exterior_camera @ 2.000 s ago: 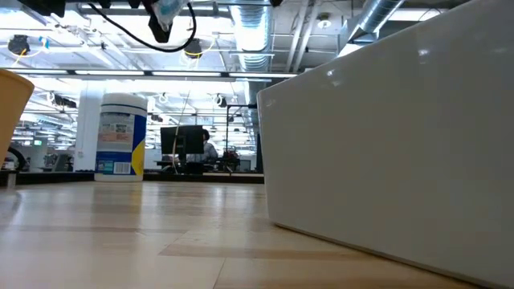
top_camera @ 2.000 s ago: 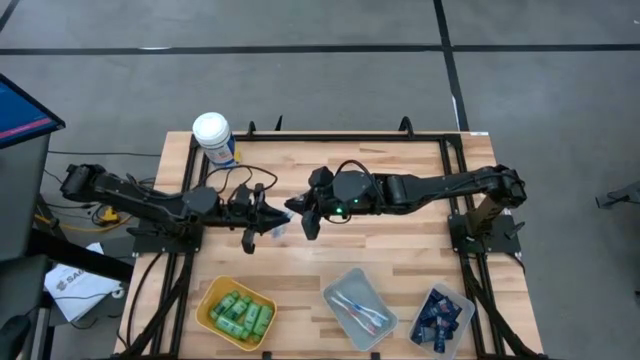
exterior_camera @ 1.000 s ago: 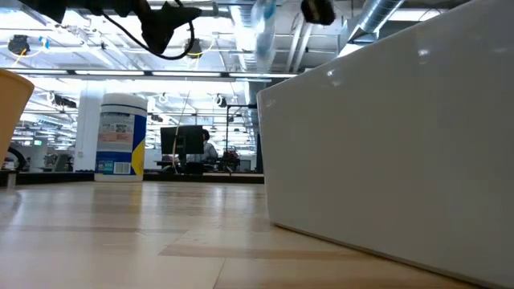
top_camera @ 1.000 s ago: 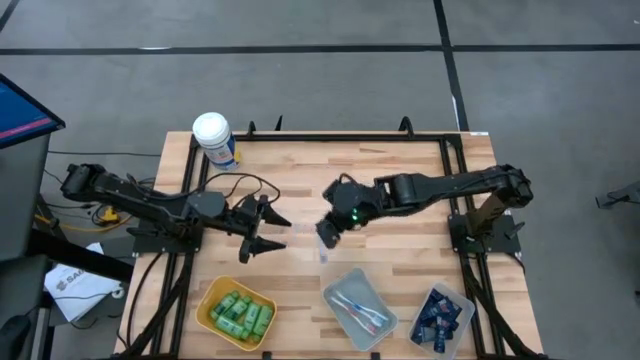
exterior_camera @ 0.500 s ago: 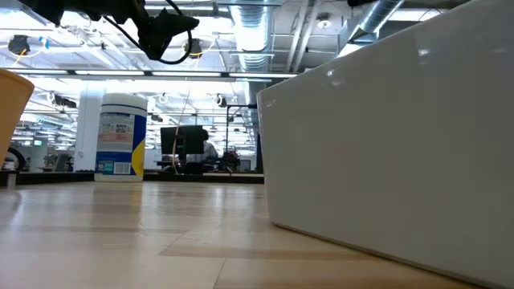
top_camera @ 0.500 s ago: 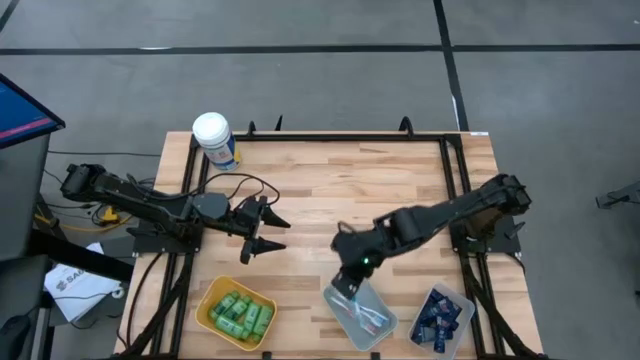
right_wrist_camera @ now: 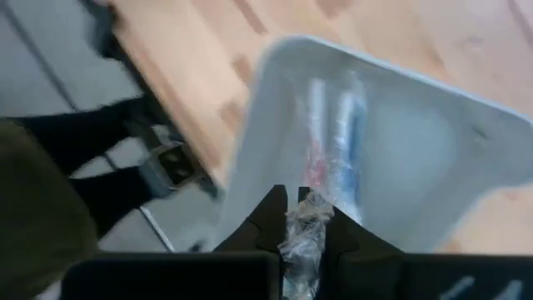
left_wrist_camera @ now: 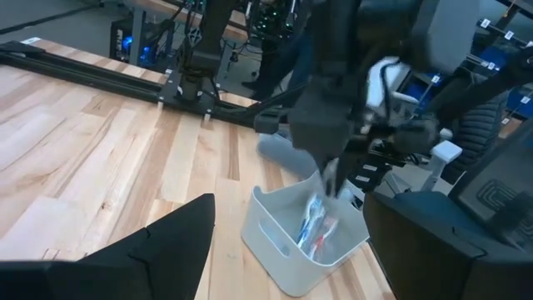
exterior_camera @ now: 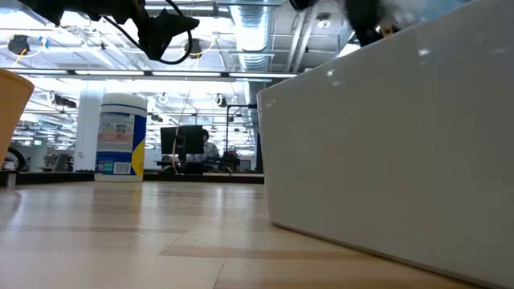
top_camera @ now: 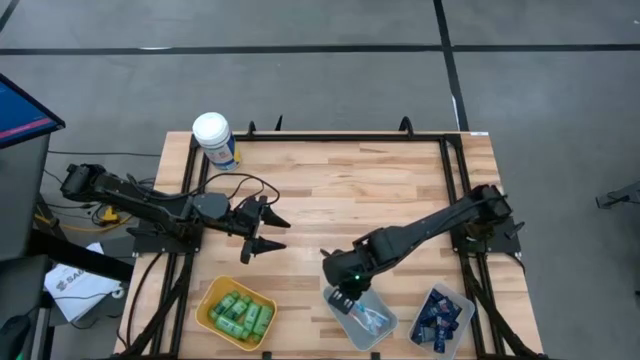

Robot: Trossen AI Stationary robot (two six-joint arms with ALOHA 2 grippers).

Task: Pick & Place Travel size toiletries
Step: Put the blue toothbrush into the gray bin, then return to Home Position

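My right gripper (top_camera: 343, 300) hangs over the far-left corner of a pale grey bin (top_camera: 385, 300) at the table's near edge. It is shut on a small clear-wrapped toiletry (right_wrist_camera: 303, 227). In the bin lie a few blue, white and pink toothbrush-like sticks (right_wrist_camera: 337, 142). Left of the table's middle, my left gripper (top_camera: 262, 232) hovers open with nothing between its fingers. Green bottles (top_camera: 240, 314) fill a yellow bin, and navy tubes (top_camera: 438, 320) fill a bin at the near right. My right gripper pinches the crinkled clear wrapper (right_wrist_camera: 304, 215) of the toiletry between its two fingers. The fingers point down into the grey bin. The item hangs below the fingertips above the sticks in the bin. Whether it touches them, I cannot tell.
A big white-lidded canister (top_camera: 213, 137) stands at the table's far left corner. The yellow bin (top_camera: 208, 300), grey bin and navy-tube bin (top_camera: 462, 303) line the near edge. In the low view the grey bin's wall (exterior_camera: 385, 144) fills the right half. Bare wood lies in the table's middle and far side.
My right gripper, still shut on the wrapped toiletry, has swung from the table's middle toward the near edge. It has tipped down and now hangs over the grey bin. My left gripper has opened.
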